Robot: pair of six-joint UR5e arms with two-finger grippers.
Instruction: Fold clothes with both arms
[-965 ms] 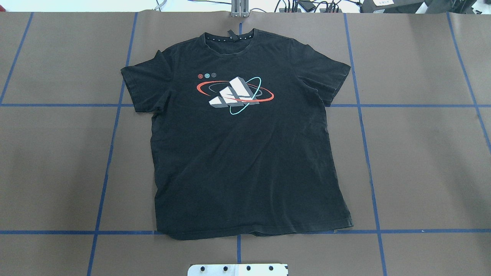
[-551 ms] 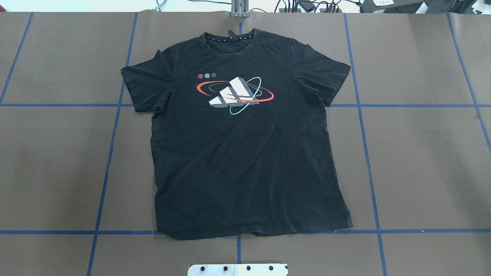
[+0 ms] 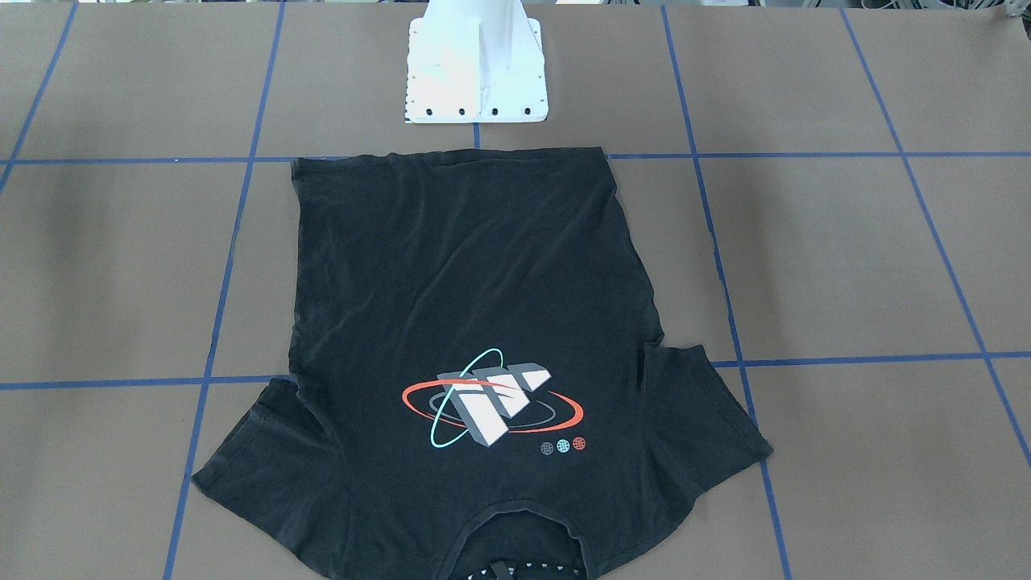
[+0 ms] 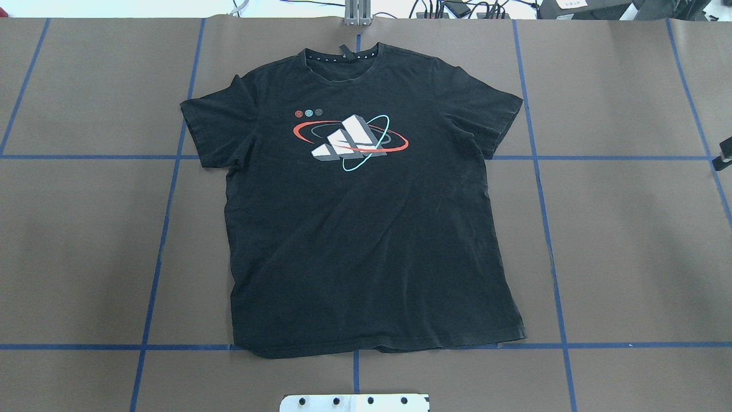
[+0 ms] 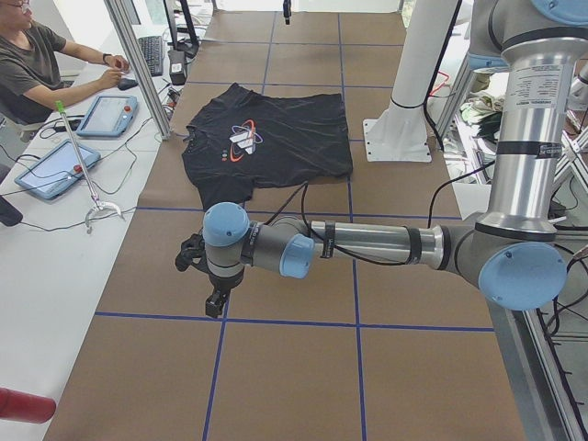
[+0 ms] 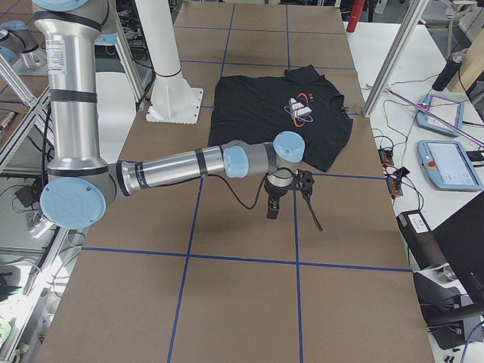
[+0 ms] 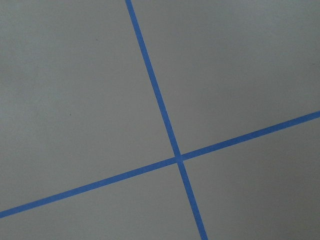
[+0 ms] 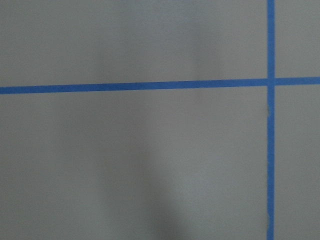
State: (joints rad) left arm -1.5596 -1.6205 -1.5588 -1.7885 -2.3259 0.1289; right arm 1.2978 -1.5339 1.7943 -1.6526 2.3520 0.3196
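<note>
Black left gripper (image 5: 212, 299) and right gripper (image 6: 292, 206), clear of T-shirt (image 4: 360, 229), openness indiscernible.

Robotics lab: my table (image 4: 629, 229) is brown paper gridded with blue tape (image 4: 86, 347), aluminium post (image 5: 138, 64), teach pendants (image 5: 57, 168), a person (image 5: 32, 69) at a keyboard (image 5: 152, 55) alongside.

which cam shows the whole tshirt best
The overhead exterior view: the whole T-shirt lies in frame, flat and unobstructed. Front-facing crops it at the neck; both side views show it small and far; the wrist views show only taped table.
</note>
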